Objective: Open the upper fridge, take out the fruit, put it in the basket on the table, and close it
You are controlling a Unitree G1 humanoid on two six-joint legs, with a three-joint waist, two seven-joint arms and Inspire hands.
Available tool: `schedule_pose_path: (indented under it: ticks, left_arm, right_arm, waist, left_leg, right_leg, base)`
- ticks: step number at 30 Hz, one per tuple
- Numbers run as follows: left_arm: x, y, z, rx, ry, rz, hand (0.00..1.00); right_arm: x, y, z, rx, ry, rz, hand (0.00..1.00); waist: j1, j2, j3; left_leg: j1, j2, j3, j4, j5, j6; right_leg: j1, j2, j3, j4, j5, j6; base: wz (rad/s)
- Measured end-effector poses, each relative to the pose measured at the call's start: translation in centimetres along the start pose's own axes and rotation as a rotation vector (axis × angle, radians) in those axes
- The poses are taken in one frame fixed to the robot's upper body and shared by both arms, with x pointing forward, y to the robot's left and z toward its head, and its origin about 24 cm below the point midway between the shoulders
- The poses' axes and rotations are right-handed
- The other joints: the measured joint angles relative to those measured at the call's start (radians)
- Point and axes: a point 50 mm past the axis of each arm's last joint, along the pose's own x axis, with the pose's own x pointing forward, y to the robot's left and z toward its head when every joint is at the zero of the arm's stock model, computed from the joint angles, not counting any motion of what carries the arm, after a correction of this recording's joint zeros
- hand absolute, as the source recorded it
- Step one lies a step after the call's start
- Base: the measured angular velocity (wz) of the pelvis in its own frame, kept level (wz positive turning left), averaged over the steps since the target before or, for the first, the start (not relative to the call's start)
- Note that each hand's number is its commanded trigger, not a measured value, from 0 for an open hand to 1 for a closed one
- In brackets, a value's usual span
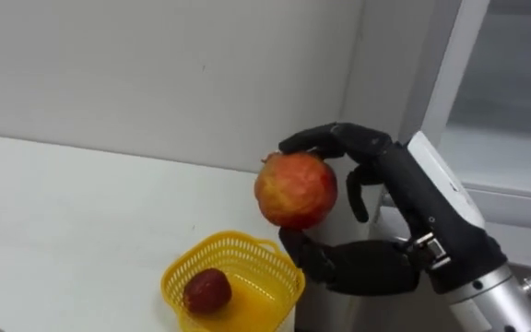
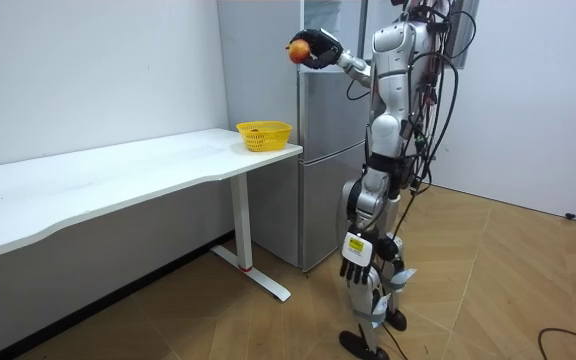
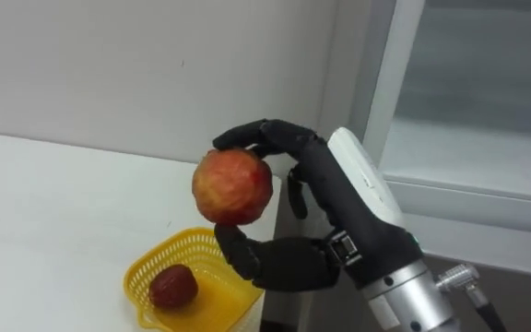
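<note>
Scanning left to right, what do you have?

You have a yellow basket (image 1: 279,277) at lower centre holding a dark red fruit (image 1: 207,290); just right, above its rim, your right hand (image 1: 385,267) wraps fingers and thumb round the apple (image 1: 295,190), fridge (image 1: 510,148) beyond.

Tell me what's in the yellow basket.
One dark red fruit lies in the basket. Its near part runs out of view, and the right hand, holding an apple above, hides its right rim.
</note>
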Motion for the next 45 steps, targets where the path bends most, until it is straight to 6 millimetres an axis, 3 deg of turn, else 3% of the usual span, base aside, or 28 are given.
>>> schedule_pose_path:
  ticks: [8, 12, 18, 23, 25, 31, 37, 38, 39, 40, 41, 45]
  left_arm:
    - [-0.1, 0.4, 0.0, 0.0, 0.02, 0.011, 0.0]
    - [-0.2, 0.6, -0.8, -0.006, 0.048, 0.016, 0.0]
    - [-0.3, 1.0, -1.0, -0.021, 0.055, 0.027, 0.0]
    - [-0.4, 1.2, -1.1, -0.022, 0.069, 0.033, 0.0]
    - [-0.5, 1.4, -1.5, -0.026, 0.088, 0.04, 0.0]
    - [-0.5, 1.6, -1.6, -0.02, 0.098, 0.045, 0.0]
    - [-0.6, 1.7, -1.2, -0.016, 0.083, 0.048, 0.0]
    - [-0.6, 1.8, -1.2, -0.015, 0.081, 0.048, 0.0]
    - [-0.6, 1.9, -1.1, -0.013, 0.079, 0.05, 0.0]
    - [-0.6, 1.9, -1.1, -0.012, 0.074, 0.05, 0.0]
    - [-0.6, 1.9, -1.0, -0.011, 0.073, 0.05, 0.0]
    - [-0.7, 1.8, -1.5, -0.011, 0.081, 0.048, 0.0]
  right_arm:
    - [0.7, 1.4, -2.6, -0.017, 0.123, 0.066, 1.0]
    - [0.8, 1.9, -3.9, -0.019, 0.171, 0.089, 1.0]
    - [1.4, 2.8, -6.6, 0.03, 0.262, 0.133, 1.0]
    - [0.0, 4.3, -9.9, 0.031, 0.438, 0.187, 1.0]
    - [-0.7, 4.9, -11.0, 0.006, 0.5, 0.223, 1.0]
    - [-1.9, 5.3, -12.6, -0.029, 0.582, 0.247, 1.0]
    - [-2.6, 5.8, -13.2, -0.029, 0.627, 0.273, 1.0]
    - [-2.6, 6.0, -13.2, -0.03, 0.627, 0.28, 0.89]
    - [-2.7, 6.3, -13.1, -0.03, 0.624, 0.292, 0.66]
    - [-2.7, 6.5, -13.1, -0.03, 0.622, 0.3, 0.06]
    - [-2.7, 6.5, -13.0, -0.03, 0.622, 0.302, 0.0]
    - [-2.8, 6.7, -13.1, -0.017, 0.628, 0.304, 0.0]
  waist:
    - [0.034, -0.007, -0.0047]
    - [0.046, -0.019, -0.0075]
    - [0.052, -0.041, 0.0024]
    - [0.085, -0.056, 0.0054]
    - [0.095, -0.061, 0.0014]
    - [0.12, -0.063, -0.0001]
    - [0.122, -0.065, -0.0007]
    - [0.122, -0.064, -0.0004]
    - [0.121, -0.064, 0.0001]
    - [0.121, -0.063, 0.0006]
    - [0.121, -0.063, 0.0007]
    - [0.121, -0.064, 0.0007]
  left_leg:
    - [-0.007, 0.0, -0.008, 0.006, 0.0, -0.001]
    - [0.008, -0.001, -0.017, 0.003, 0.0, -0.001]
    - [0.019, -0.01, -0.059, 0.007, 0.0, 0.0]
    - [-0.02, -0.021, -0.09, 0.04, 0.0, 0.001]
    - [-0.035, -0.024, -0.101, 0.046, 0.0, 0.001]
    - [-0.037, -0.026, -0.126, 0.059, 0.0, 0.0]
    - [-0.047, -0.031, -0.146, 0.06, 0.0, 0.001]
    - [-0.047, -0.031, -0.146, 0.059, 0.0, 0.001]
    - [-0.047, -0.031, -0.146, 0.058, 0.0, 0.001]
    - [-0.047, -0.031, -0.146, 0.057, 0.0, 0.001]
    - [-0.047, -0.031, -0.146, 0.057, 0.0, 0.001]
    - [-0.048, -0.033, -0.147, 0.057, 0.0, 0.001]
  right_leg:
    - [-0.004, 0.0, -0.009, 0.003, 0.001, -0.002]
    - [0.019, -0.003, -0.039, 0.0, 0.001, -0.002]
    - [0.051, -0.008, -0.061, -0.002, 0.0, 0.0]
    - [0.047, -0.014, -0.083, -0.016, -0.001, 0.003]
    - [0.039, -0.017, -0.104, -0.016, -0.001, 0.003]
    - [0.048, -0.019, -0.125, -0.016, -0.001, 0.003]
    - [0.05, -0.021, -0.133, -0.017, -0.003, 0.006]
    - [0.05, -0.021, -0.134, -0.017, -0.003, 0.006]
    - [0.051, -0.021, -0.133, -0.016, -0.003, 0.006]
    - [0.051, -0.021, -0.133, -0.016, -0.003, 0.006]
    - [0.051, -0.021, -0.133, -0.016, -0.003, 0.006]
    - [0.052, -0.022, -0.137, -0.016, -0.003, 0.006]
  base:
    - [0.02]
    - [0.11]
    - [0.16]
    - [0.24]
    - [0.16]
    - [0.12]
    - [0.08]
    - [0.0]
    - [0.0]
    - [0.0]
    - [0.0]
    - [0.0]
